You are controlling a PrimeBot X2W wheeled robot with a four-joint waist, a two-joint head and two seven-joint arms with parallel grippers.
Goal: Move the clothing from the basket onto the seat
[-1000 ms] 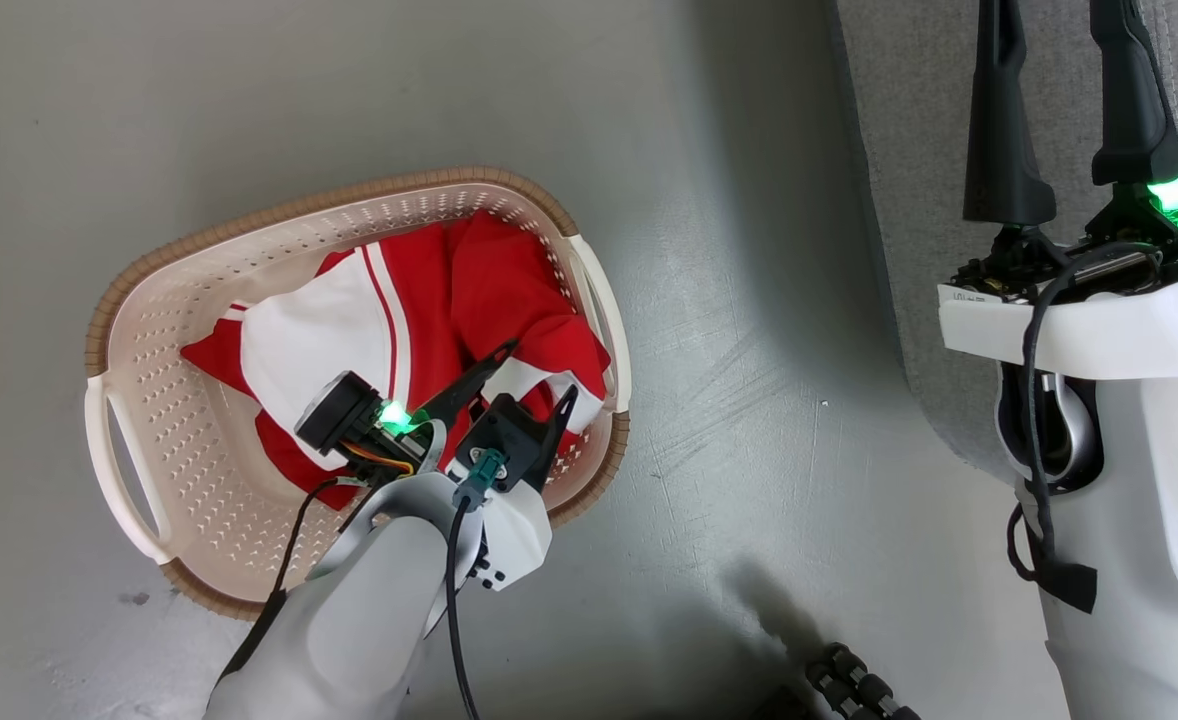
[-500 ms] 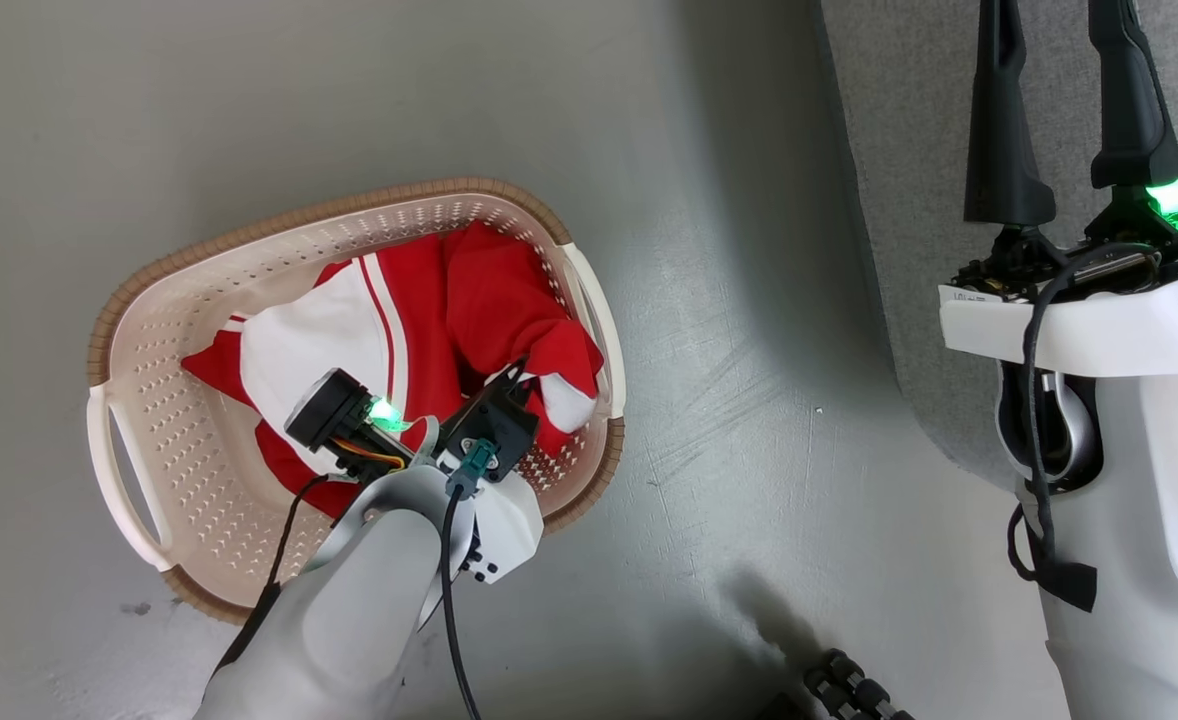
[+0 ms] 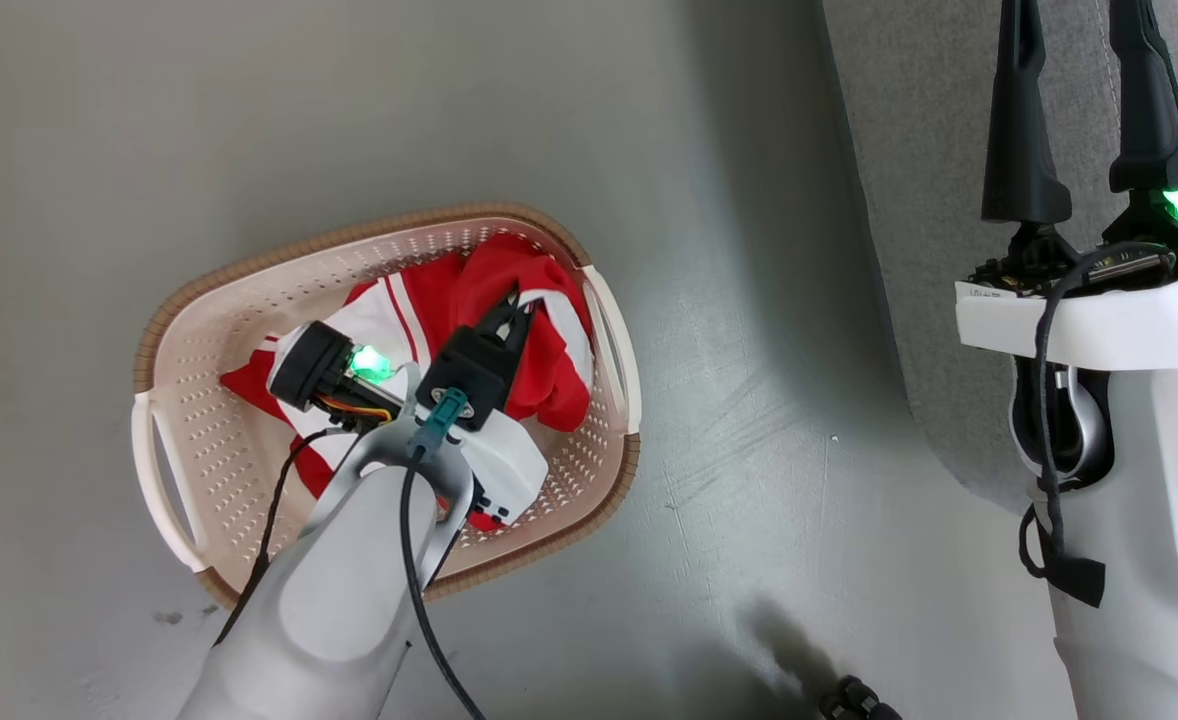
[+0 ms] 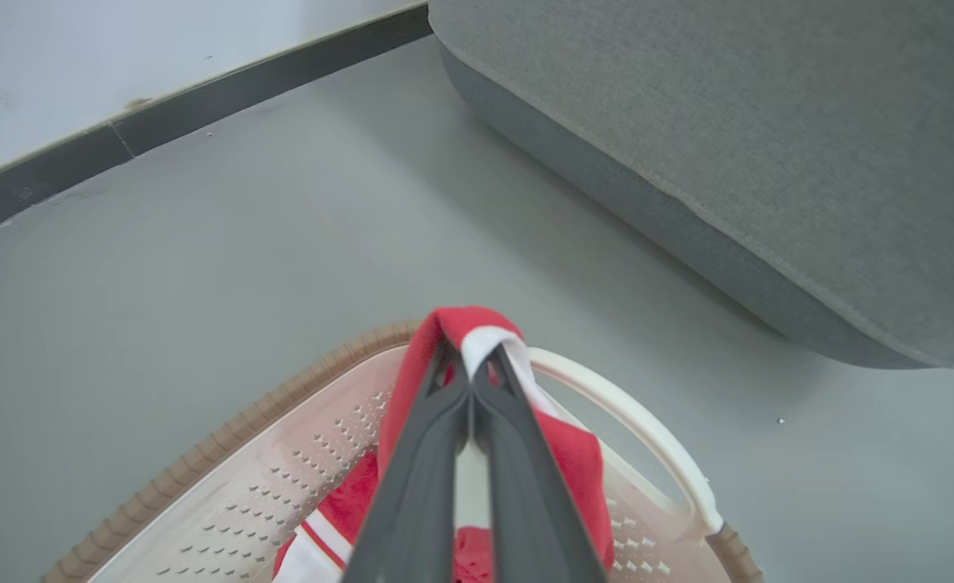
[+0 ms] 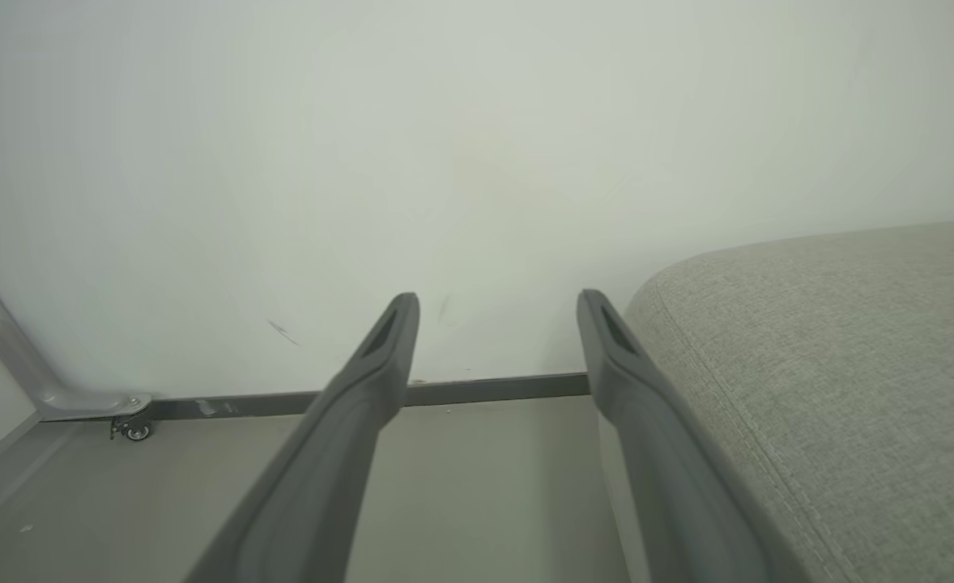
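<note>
The cream basket [image 3: 199,420] with a brown rim stands on the grey floor. Red-and-white clothing [image 3: 539,360] lies bunched inside it. My left gripper [image 3: 517,303] is shut on a fold of the clothing [image 4: 477,332], pulling it up above the basket's right rim [image 4: 639,421]. The grey seat [image 4: 768,162] lies beyond and to the right of the basket. My right gripper [image 3: 1079,30] stands open over the seat's edge [image 3: 909,120], nothing between its fingers [image 5: 380,356].
Bare grey floor [image 3: 249,120] surrounds the basket. A white wall [image 5: 445,121] with a dark skirting [image 4: 202,97] runs behind. A metal frame on a small castor [image 5: 133,427] stands at the wall's left.
My left gripper closed on the clothing and lifted a red-and-white fold up toward the basket's right rim. The head view shifted slightly. The right gripper stayed open.
</note>
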